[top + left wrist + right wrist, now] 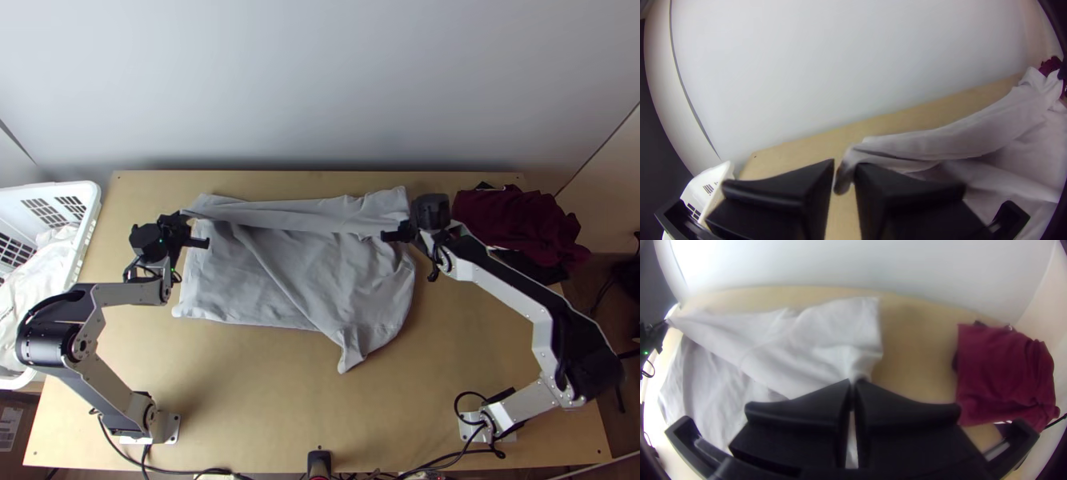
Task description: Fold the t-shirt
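Left fingers: the left gripper (184, 216), at 10 o'clock, is pinching an end of the grey cloth t-shirt (320, 264).
Right fingers: the right gripper (411, 227), at 1 o'clock, is pressing its tips together on another part.
T-shirt: lying towards 12 o'clock, partly folded, a point jutting to 6 o'clock.
Basket: a white openwork plastic basket (90, 210) is holding bunched white cloth (40, 268) at 9 o'clock.
Pile: dark red cloth (516, 220) is lying at 2 o'clock.

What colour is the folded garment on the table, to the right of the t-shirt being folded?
Dark red, like maroon; it shows best in the right wrist view.
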`<state>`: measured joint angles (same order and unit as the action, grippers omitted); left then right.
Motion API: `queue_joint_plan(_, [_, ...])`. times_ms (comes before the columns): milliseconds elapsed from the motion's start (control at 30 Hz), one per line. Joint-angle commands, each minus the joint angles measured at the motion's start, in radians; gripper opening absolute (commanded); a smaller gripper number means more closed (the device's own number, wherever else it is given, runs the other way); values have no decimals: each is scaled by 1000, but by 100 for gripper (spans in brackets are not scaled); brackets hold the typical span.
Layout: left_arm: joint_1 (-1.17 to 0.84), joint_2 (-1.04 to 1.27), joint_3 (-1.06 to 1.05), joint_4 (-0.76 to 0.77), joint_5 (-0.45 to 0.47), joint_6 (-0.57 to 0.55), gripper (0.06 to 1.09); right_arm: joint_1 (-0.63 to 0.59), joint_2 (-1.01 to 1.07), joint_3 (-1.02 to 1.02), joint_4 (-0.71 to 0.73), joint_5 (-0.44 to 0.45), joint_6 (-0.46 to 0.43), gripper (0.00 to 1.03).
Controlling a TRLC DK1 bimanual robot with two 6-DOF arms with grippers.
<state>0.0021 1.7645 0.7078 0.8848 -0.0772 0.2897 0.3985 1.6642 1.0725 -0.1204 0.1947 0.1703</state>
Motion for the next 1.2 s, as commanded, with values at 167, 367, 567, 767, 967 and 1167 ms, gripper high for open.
queue_joint_plan(167, [-1,-177,-44,-237,8,43,95,2,-58,-60,-25,-55,-8,99])
queue_joint_plan(367, [52,-415,-83,-440,44,35,95,26,-327,-123,-200,-109,41,99])
queue_joint_plan(567, [90,-724,-154,-716,94,42,95,82,-540,-164,-492,-207,124,99])
queue_joint_plan(767, [150,-944,-225,-980,251,94,95,86,-669,-273,-585,-273,103,99])
queue_joint_plan(967, [148,-1008,-228,-1204,249,121,95,142,-705,-315,-679,-402,113,99])
queue_joint_plan(1167, [161,-1021,-277,-1196,249,138,95,200,-702,-345,-723,-508,97,99])
